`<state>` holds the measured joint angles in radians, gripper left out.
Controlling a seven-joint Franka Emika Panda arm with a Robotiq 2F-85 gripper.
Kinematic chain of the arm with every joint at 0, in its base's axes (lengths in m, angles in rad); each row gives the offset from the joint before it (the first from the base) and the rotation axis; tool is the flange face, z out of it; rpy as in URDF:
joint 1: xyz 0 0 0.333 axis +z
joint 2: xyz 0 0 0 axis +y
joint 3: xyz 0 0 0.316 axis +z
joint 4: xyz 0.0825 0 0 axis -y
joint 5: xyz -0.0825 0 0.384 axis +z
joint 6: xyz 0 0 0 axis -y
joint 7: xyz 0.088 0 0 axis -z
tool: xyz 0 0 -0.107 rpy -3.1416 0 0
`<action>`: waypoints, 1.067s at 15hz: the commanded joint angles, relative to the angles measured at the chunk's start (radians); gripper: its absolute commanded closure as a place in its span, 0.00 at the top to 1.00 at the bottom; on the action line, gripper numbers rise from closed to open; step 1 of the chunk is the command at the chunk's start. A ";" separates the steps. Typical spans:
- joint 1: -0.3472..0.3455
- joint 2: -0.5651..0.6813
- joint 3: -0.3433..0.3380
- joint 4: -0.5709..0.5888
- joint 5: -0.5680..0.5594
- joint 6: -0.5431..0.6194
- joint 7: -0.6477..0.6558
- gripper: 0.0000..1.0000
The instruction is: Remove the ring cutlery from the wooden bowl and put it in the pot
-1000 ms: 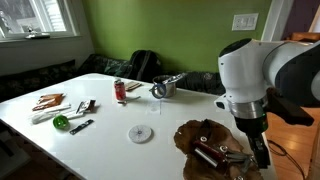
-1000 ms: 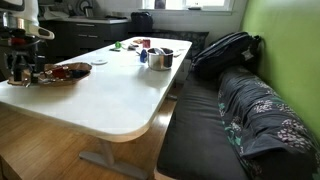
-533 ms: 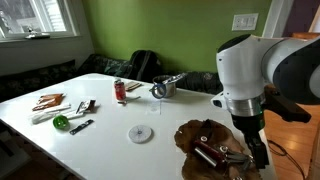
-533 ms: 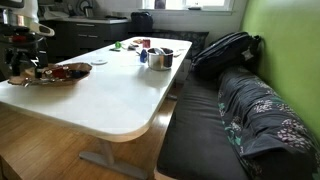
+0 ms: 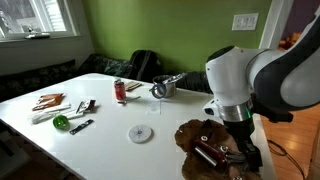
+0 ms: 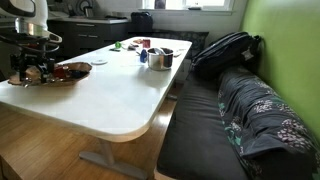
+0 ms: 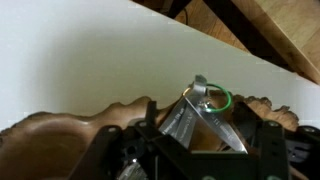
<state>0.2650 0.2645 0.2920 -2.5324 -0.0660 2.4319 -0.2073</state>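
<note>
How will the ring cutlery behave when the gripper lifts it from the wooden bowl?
The ring cutlery looks like shiny metal, so each piece is probably stiff. Joined only by the green ring, the pieces may swing and fan out. Smooth surfaces could slip.

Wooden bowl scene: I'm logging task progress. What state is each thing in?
Wooden bowl: on the table, under the gripper.
Cutlery: at the bowl, right at the gripper, not in the pot.
Pot: upright, apart from the bowl.
Gripper: low over the bowl; open.
</note>
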 commanded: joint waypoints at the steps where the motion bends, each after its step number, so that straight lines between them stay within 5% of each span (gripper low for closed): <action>1: -0.021 0.057 0.023 0.045 0.007 -0.036 -0.125 0.53; 8: -0.046 0.046 0.049 0.063 0.041 -0.058 -0.251 0.03; 16: -0.134 -0.120 0.155 0.029 0.342 -0.171 -0.576 0.04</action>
<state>0.1715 0.2526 0.3997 -2.4721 0.1447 2.3589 -0.6408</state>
